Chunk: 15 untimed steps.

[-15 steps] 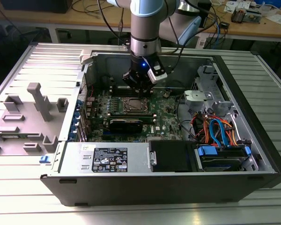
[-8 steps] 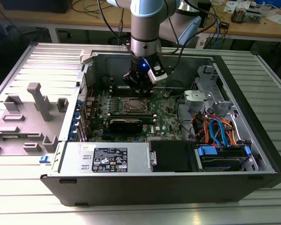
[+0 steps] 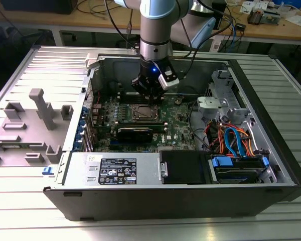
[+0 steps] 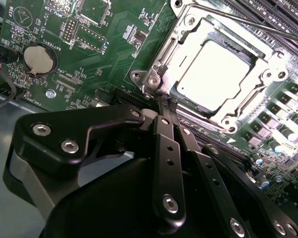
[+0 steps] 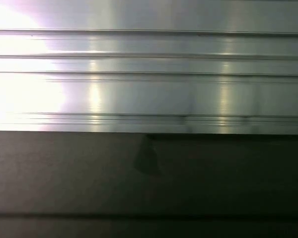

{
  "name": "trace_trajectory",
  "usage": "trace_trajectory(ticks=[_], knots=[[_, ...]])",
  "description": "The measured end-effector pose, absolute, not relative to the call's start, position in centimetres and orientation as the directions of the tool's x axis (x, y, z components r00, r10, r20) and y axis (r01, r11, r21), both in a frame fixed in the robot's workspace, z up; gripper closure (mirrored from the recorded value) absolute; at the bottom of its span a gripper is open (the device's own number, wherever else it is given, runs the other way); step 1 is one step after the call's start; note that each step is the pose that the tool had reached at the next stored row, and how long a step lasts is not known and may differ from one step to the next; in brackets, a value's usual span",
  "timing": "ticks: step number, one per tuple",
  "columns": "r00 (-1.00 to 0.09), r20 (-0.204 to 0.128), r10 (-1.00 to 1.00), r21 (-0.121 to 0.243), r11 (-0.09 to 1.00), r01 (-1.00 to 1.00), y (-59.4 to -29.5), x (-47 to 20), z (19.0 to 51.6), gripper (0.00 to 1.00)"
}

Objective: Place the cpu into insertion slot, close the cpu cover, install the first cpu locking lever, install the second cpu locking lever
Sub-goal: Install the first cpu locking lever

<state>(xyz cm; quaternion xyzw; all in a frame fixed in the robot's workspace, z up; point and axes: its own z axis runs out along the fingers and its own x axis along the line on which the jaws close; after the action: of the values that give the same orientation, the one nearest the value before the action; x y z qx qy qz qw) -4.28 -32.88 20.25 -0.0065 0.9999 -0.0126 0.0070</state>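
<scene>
The cpu [image 4: 219,74] lies flat in the insertion slot [image 4: 268,69], its pale metal top glaring bright in the second wrist view. The cpu cover [image 4: 196,29] is down over it — its silvery frame rings the chip, which shows through the large window cut-out. In the exterior view the socket [image 3: 144,112] sits about mid-board on the green motherboard [image 3: 183,118].

The gripper [image 4: 167,103] hangs just off one corner of the socket, fingers drawn together to a narrow point; the black fingertips [image 4: 163,101] meet right beside the corner screw [image 4: 153,81], and whether they pinch anything there I cannot tell. A thin metal rod [image 4: 248,24] runs along the far side of the cover.

Around the socket room is tight: long black memory slots [image 4: 283,15] flank two opposite sides, a round coin battery [image 4: 39,59] sits well off on another. In the exterior view the arm [image 3: 155,30] comes straight down into the open computer case [image 3: 271,100] — coloured cables [image 3: 231,140] lie to the exterior view's right, a black drive box [image 3: 183,165] near the front wall.
</scene>
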Motion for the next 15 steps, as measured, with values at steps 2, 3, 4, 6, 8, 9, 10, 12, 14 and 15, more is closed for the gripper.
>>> trace_trajectory(ticks=[2, 3, 4, 6, 8, 9, 10, 12, 14, 15], knots=[[-1.0, -0.013, -0.013, -0.024, 1.0, -0.013, -32.87, -4.27, 20.25, 0.89], [-1.0, -0.012, -0.013, -0.023, 1.0, -0.013, -32.86, -4.27, 20.25, 0.89], [-1.0, -0.012, -0.014, -0.023, 1.0, -0.013, -32.86, -4.26, 20.25, 0.89], [-1.0, -0.011, -0.014, -0.023, 1.0, -0.013, -32.84, -4.25, 20.25, 0.89], [-1.0, -0.009, -0.014, -0.022, 1.0, -0.014, -32.83, -4.23, 20.26, 0.89], [-1.0, -0.008, -0.014, -0.022, 1.0, -0.014, -32.82, -4.23, 20.27, 0.89], [-1.0, -0.007, -0.014, -0.022, 1.0, -0.014, -32.82, -4.22, 20.3, 0.89], [-1.0, -0.006, -0.014, -0.022, 1.0, -0.014, -32.82, -4.21, 20.4, 0.89], [-1.0, -0.005, -0.014, -0.023, 1.0, -0.014, -32.82, -4.18, 20.54, 0.89], [-1.0, -0.005, -0.014, -0.023, 1.0, -0.014, -32.82, -4.17, 20.59, 0.89]])
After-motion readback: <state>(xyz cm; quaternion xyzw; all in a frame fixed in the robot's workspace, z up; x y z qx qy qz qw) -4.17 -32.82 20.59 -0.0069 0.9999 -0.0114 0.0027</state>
